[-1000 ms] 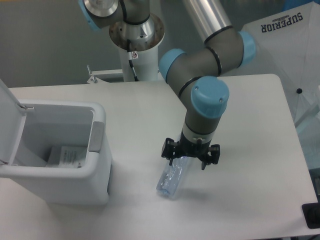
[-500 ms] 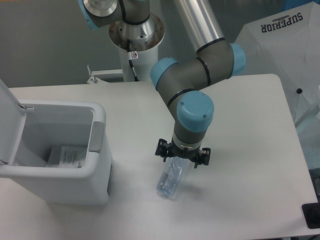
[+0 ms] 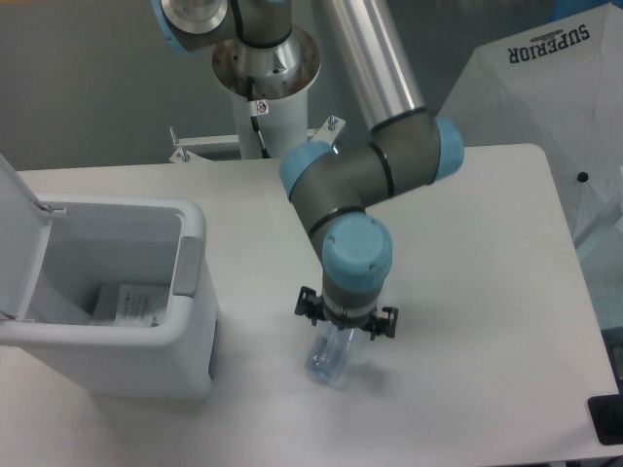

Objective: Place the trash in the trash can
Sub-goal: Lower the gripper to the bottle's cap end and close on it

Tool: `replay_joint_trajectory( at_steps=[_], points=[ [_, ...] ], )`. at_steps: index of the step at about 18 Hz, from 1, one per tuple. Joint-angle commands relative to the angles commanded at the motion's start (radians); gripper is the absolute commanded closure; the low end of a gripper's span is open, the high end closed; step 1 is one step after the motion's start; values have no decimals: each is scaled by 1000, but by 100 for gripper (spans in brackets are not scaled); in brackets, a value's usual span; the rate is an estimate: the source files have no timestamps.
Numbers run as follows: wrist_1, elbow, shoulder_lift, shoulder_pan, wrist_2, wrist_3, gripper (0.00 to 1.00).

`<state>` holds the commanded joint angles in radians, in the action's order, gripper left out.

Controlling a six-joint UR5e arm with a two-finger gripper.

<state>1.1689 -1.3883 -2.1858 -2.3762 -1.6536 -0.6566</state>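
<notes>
The crushed clear plastic bottle (image 3: 327, 360) lies on the white table, in front of the middle, its upper end hidden under the gripper. My gripper (image 3: 345, 333) points straight down over that upper end, its black jaws spread to either side of the bottle, and looks open. The white trash can (image 3: 107, 206) stands at the left with its flip lid (image 3: 14, 243) raised and a grey tab (image 3: 188, 265) on its right rim. A flat wrapper (image 3: 127, 304) lies on the bottom inside it.
The arm's white pedestal (image 3: 261, 117) stands at the table's back edge. A white umbrella marked SUPERIOR (image 3: 545, 88) stands beyond the table's right edge. A black object (image 3: 605, 420) sits at the front right corner.
My gripper has moved left and toward the front, from beside the bottle's upper end to right over it. The bottle has not moved.
</notes>
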Motion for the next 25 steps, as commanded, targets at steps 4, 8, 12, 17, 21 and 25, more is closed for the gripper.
replay_joint_trajectory(
  at_steps=[4, 8, 12, 17, 21, 25],
  points=[
    [-3, 5, -22, 5, -5, 5, 0],
    [-3, 8, -48, 20, -24, 6, 0],
    [-3, 9, -55, 37, -25, 9, 0],
    [-3, 14, -71, 41, -26, 9, 0],
    [-3, 14, -81, 40, -34, 11, 0],
    [-3, 17, -89, 41, -40, 37, 0]
  ],
)
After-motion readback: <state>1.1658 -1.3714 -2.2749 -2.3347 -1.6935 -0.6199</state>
